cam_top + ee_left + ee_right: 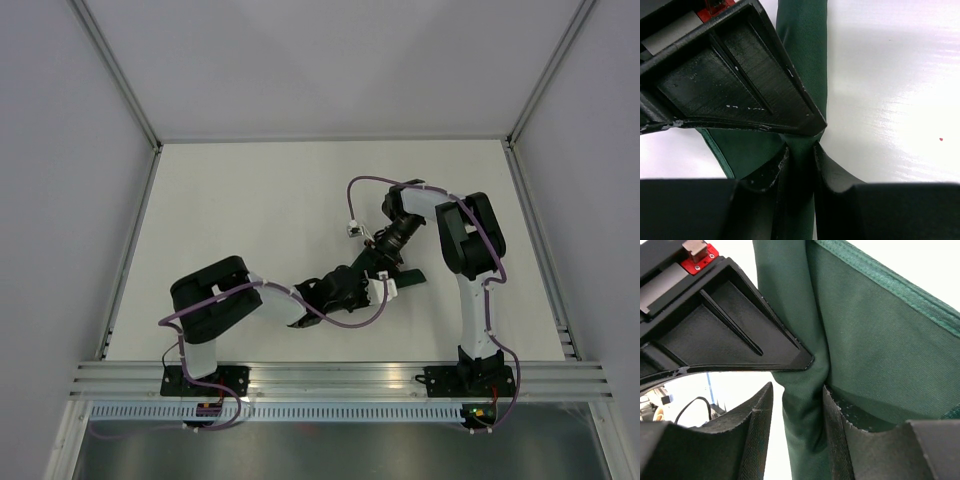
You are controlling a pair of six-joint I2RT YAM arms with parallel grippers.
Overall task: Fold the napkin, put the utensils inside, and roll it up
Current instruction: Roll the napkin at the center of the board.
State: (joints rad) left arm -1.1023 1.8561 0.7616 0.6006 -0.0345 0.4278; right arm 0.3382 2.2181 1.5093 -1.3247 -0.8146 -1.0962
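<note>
The dark green napkin (411, 275) lies only partly rolled, with a broad flat flap beside the roll, near the table's middle, mostly under both grippers. In the left wrist view the napkin roll (805, 60) runs up between my left gripper (801, 150) fingers, and both pads press on it. My left gripper (345, 291) is shut on the roll. My right gripper (381, 263) meets it from the far side. In the right wrist view the right gripper (797, 390) stands open: the napkin (865, 330) touches the right finger (837, 430), with a gap to the other. The utensils are hidden.
The white table (250, 210) is walled by a grey frame on the left, right and back. A purple cable (365, 183) loops above the right arm. The other arm's black finger (735, 85) fills the upper left of the left wrist view.
</note>
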